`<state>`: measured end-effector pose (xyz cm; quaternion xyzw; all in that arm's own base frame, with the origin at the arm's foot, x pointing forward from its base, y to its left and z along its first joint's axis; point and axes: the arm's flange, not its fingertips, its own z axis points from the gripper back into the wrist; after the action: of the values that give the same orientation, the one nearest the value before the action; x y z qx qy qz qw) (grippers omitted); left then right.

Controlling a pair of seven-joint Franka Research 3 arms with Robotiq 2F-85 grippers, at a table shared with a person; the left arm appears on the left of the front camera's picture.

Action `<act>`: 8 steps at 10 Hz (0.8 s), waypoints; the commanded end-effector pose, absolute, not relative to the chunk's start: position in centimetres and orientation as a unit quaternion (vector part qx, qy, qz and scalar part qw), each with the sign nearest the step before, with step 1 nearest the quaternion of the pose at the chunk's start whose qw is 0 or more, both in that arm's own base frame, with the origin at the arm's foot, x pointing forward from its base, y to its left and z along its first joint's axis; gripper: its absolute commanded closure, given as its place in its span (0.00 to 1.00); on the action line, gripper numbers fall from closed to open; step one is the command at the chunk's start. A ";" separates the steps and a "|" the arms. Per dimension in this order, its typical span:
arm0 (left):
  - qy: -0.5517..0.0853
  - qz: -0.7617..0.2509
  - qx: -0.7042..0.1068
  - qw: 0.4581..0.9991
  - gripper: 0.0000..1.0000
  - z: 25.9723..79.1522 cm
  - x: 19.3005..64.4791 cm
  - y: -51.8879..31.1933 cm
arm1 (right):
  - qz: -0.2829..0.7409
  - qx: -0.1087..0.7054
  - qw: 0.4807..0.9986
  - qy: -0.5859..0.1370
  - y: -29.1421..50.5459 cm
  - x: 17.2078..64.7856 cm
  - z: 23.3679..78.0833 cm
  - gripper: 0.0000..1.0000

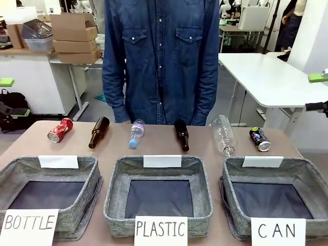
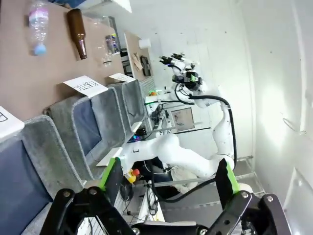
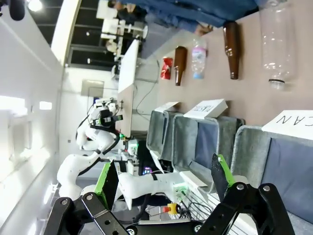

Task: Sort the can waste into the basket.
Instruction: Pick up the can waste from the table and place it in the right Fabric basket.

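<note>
Six pieces of waste lie on their sides in a single row along the far edge of the brown table [image 1: 154, 151], before a person in a blue denim shirt [image 1: 161, 56]. The spacing probably serves to let each piece be picked alone. The crushed red metal drink can [image 1: 60, 129] sits at the robot's far left, behind the bin marked BOTTLE [image 1: 15, 171]. The black metal can with blue-white print [image 1: 260, 139] sits at the far right, just behind the grey fabric basket carded CAN [image 1: 297, 165], so one can is a short carry and the other, likely, a long one. Brown glass bottles [image 1: 99, 132] and clear plastic bottles [image 1: 224, 134] lie between. The left gripper [image 2: 168, 176] and the right gripper [image 3: 164, 176] have jaws spread wide, holding nothing and touching nothing.
</note>
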<state>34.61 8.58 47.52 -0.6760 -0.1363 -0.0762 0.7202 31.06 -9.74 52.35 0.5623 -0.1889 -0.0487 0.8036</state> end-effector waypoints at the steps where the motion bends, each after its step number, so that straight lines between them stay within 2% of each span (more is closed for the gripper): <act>1: -0.144 -0.087 -0.694 0.700 0.00 47.4 34.3 8.7 | -0.036 0.568 0.798 -0.198 -10.0 31.5 52.6 0.00; 2: -0.144 -0.087 -0.694 0.700 0.00 47.4 34.3 8.7 | -0.049 0.562 0.804 -0.189 -9.7 31.1 52.4 0.00; 3: -0.144 -0.087 -0.694 0.700 0.00 47.4 34.3 8.7 | -0.031 0.404 0.886 -0.224 -8.7 32.9 51.8 0.00; 4: -0.144 -0.087 -0.694 0.700 0.00 47.4 34.3 8.7 | 0.019 0.235 0.954 -0.186 -7.9 35.0 50.1 0.00; 5: -0.144 -0.087 -0.694 0.700 0.00 47.4 34.3 8.7 | -0.053 0.078 0.982 -0.167 -8.0 36.4 49.1 0.00; 6: -0.144 -0.087 -0.694 0.700 0.00 47.4 34.3 8.7 | -0.013 0.049 0.988 -0.143 -7.9 36.7 48.8 0.00; 7: -0.144 -0.087 -0.694 0.700 0.00 47.4 34.3 8.7 | 0.001 0.057 0.988 -0.143 -7.8 36.7 48.9 0.00; 8: -0.144 -0.087 -0.694 0.700 0.00 47.4 34.3 8.7 | -0.037 0.100 0.979 -0.175 -8.3 37.0 49.6 0.00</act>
<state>34.29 8.79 47.23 -0.6867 -0.1337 -0.0784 0.7102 37.32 -8.19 48.77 0.1424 -0.1940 -0.0070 0.9706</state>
